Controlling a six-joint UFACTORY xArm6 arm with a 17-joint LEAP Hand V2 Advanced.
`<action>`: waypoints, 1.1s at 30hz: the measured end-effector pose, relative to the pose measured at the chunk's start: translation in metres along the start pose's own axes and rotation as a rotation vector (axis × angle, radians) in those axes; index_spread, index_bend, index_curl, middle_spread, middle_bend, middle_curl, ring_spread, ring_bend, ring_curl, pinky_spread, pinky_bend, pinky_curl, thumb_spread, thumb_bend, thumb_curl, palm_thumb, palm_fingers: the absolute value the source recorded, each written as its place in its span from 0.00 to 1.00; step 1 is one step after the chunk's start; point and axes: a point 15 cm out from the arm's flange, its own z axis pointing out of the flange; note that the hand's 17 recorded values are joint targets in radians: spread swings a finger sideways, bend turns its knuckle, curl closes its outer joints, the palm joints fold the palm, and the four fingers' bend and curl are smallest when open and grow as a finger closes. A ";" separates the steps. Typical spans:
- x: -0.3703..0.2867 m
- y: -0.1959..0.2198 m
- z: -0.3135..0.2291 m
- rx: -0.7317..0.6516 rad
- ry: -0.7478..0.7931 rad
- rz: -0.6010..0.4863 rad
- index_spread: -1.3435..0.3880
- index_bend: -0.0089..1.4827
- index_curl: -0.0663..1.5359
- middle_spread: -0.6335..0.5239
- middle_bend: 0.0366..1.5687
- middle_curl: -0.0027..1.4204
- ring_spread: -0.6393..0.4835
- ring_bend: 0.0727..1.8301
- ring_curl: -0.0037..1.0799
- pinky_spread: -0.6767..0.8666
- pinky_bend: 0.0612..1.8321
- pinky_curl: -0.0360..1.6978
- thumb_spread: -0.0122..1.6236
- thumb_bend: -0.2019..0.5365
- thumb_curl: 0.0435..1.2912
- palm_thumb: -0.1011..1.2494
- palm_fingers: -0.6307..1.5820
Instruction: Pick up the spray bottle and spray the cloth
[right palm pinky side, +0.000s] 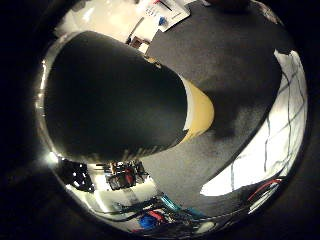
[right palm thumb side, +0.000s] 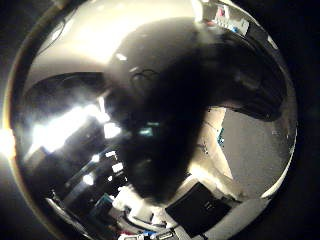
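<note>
The spray bottle (right palm pinky side: 110, 100) fills much of the right little finger side palm view, so it is close to my palm. Its body is dark green, with a yellow band (right palm pinky side: 203, 108) towards one end. It stretches out over a dark grey surface (right palm pinky side: 235, 60). In the right thumb side palm view a dark blurred shape (right palm thumb side: 170, 110) stands close in front of the camera; I cannot tell what it is. I can make out a white cloth with dark lines in the little finger side view.
Pale patches (right palm pinky side: 285, 100) lie on the dark grey surface beyond the bottle. White items and a small box (right palm pinky side: 160, 12) lie at its far edge. A pale surface (right palm thumb side: 250, 150) and a black object (right palm thumb side: 200, 205) show in the thumb side view.
</note>
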 end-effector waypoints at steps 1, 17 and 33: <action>-0.001 -0.001 -0.004 0.003 0.000 -0.001 0.61 0.12 0.30 0.57 0.12 0.31 0.63 0.21 0.31 0.70 0.15 0.38 0.66 0.24 0.26 0.58 0.35; -0.006 -0.005 -0.076 0.032 0.098 -0.044 0.62 0.12 0.24 0.59 0.10 0.26 0.67 0.16 0.26 0.70 0.15 0.27 0.66 0.24 0.25 0.58 0.37; -0.054 0.023 -0.175 0.108 0.118 -0.072 0.63 0.12 0.24 0.60 0.10 0.25 0.68 0.14 0.25 0.69 0.15 0.22 0.67 0.24 0.25 0.57 0.39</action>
